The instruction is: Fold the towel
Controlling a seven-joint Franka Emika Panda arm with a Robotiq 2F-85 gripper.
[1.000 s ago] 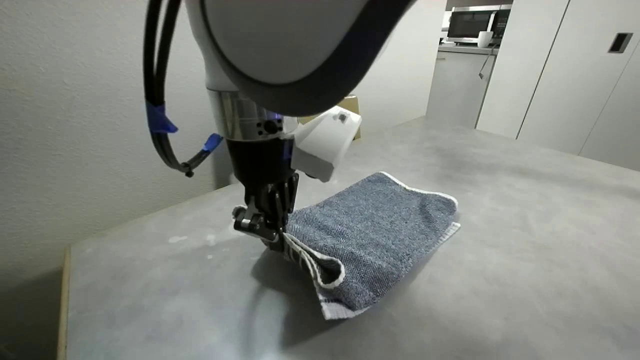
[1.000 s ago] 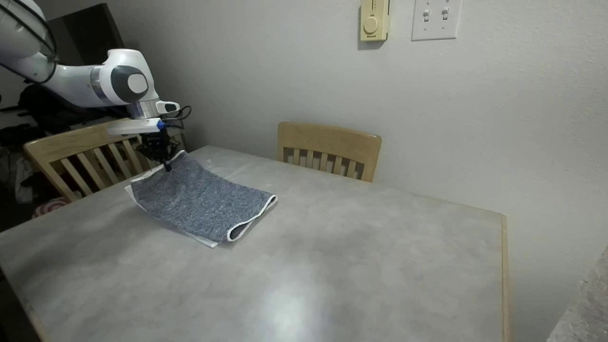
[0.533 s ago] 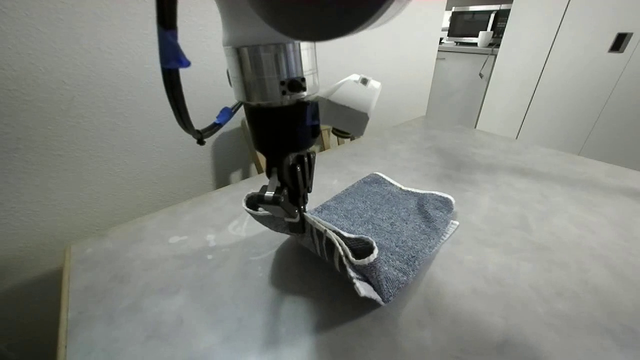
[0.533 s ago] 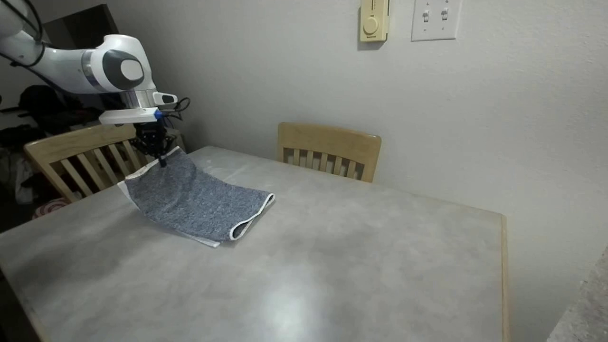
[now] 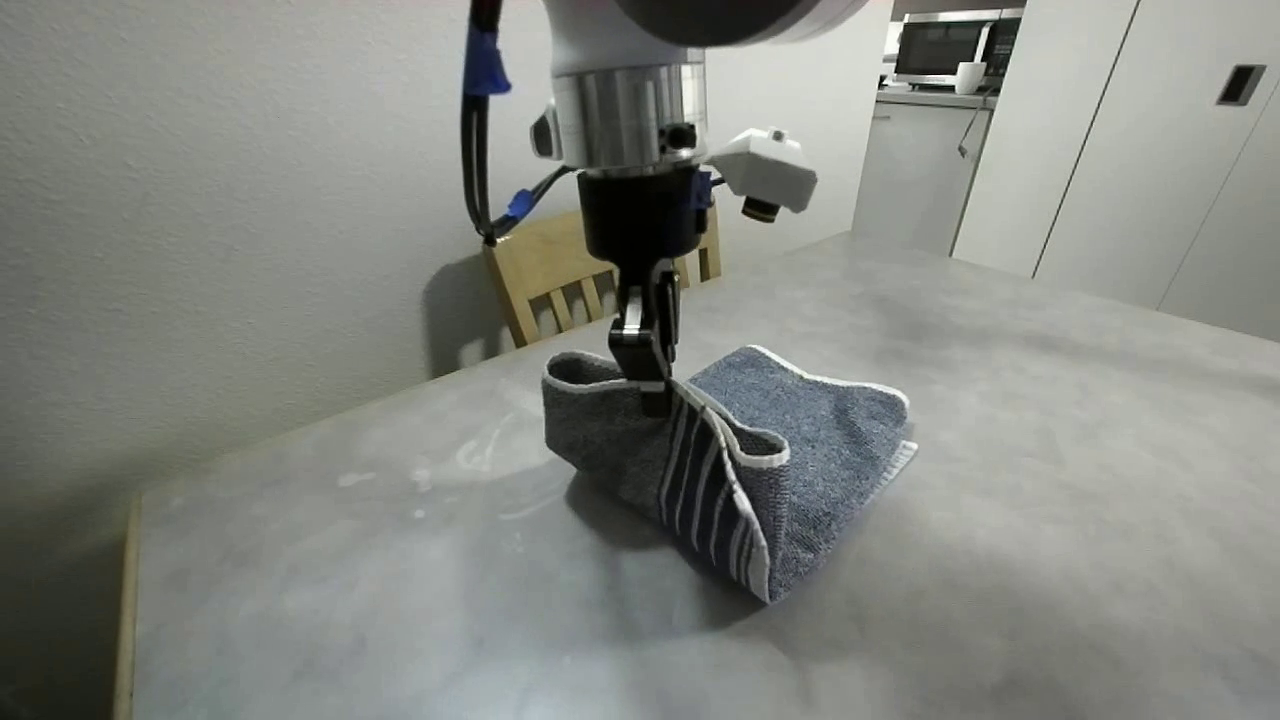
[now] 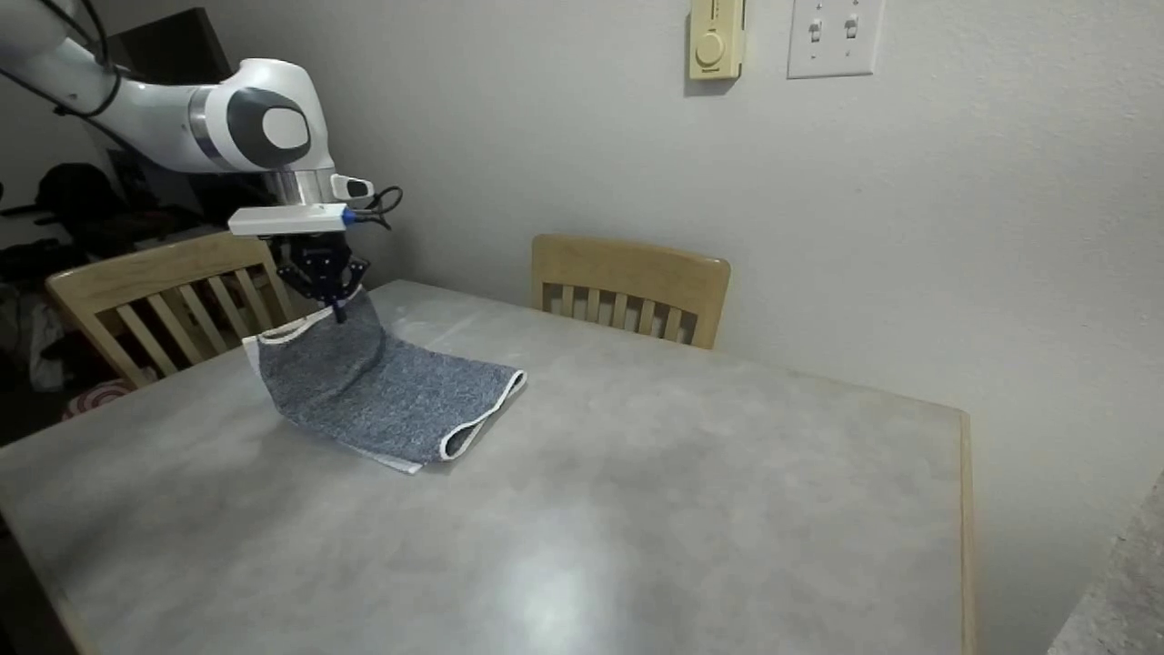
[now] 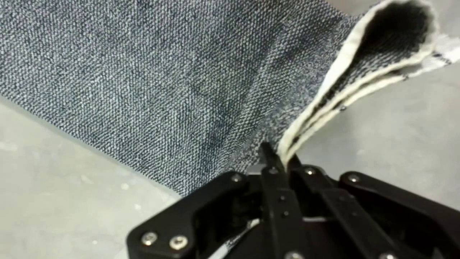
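Observation:
The blue-grey towel (image 5: 815, 425) lies partly on the table, with one end lifted. My gripper (image 5: 656, 400) is shut on the white edge of that end, about midway along it. On both sides of the fingers the raised edge curls into loops, and a band of white stripes (image 5: 705, 490) hangs below it. Seen in the other direction, the towel (image 6: 409, 400) slopes from the gripper (image 6: 338, 309) down to the tabletop, where its far end shows a folded white-edged loop. In the wrist view, layers of white edging on the towel (image 7: 161, 90) run between the fingertips of the gripper (image 7: 283, 158).
The grey table (image 6: 637, 509) has a wooden rim (image 6: 966, 528) at one end. Wooden chairs stand by it, a chair (image 6: 627, 282) along the wall and another chair (image 6: 173, 300) behind the arm. A microwave (image 5: 945, 50) is far back.
My gripper has risen and travelled across the table, pulling the held towel edge up with it. The striped band and the edge loops have come into fuller view. The towel's far end has barely moved.

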